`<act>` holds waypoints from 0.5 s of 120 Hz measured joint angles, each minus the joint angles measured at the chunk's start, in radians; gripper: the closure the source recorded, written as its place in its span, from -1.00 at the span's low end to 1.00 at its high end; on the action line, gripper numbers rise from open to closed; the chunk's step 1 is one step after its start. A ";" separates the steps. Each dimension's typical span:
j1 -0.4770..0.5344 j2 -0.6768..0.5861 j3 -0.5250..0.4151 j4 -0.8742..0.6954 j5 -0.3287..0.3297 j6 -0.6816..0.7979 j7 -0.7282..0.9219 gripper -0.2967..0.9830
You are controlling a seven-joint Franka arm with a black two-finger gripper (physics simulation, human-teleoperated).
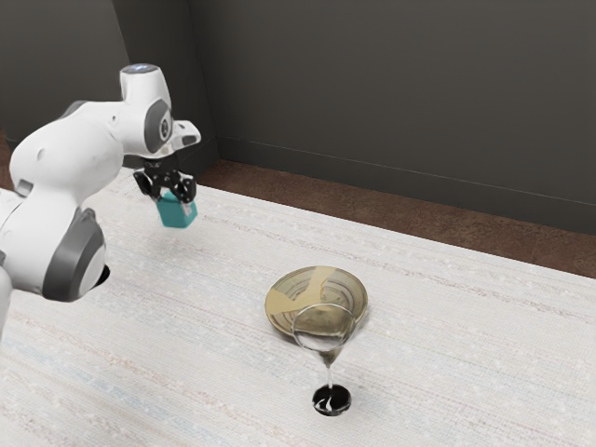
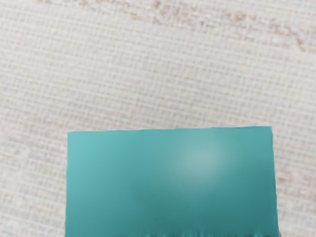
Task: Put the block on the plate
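One block (image 1: 177, 211), teal, at the gripper (image 1: 174, 206), well apart from the plate; the grip has closed on it.
Risks: a slip in carrying, should the hold prove loose or off-centre; a tilted landing, if released over the plate's sloping rim; a toppled glass, if the hand overshoots.
One plate (image 1: 283, 303), patterned, apparently unobstructed on the block's side.
One stemmed glass (image 1: 331, 400), upright, near the plate's far side from the block.

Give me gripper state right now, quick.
Gripper: closed on the teal block, one finger on either side of it.
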 joint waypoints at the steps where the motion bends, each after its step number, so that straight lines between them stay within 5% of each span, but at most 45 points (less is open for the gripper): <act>1: -0.003 -0.001 0.000 0.000 0.002 0.000 -0.001 0.19; 60: -0.206 -0.007 0.009 -0.021 0.039 0.001 -0.077 0.22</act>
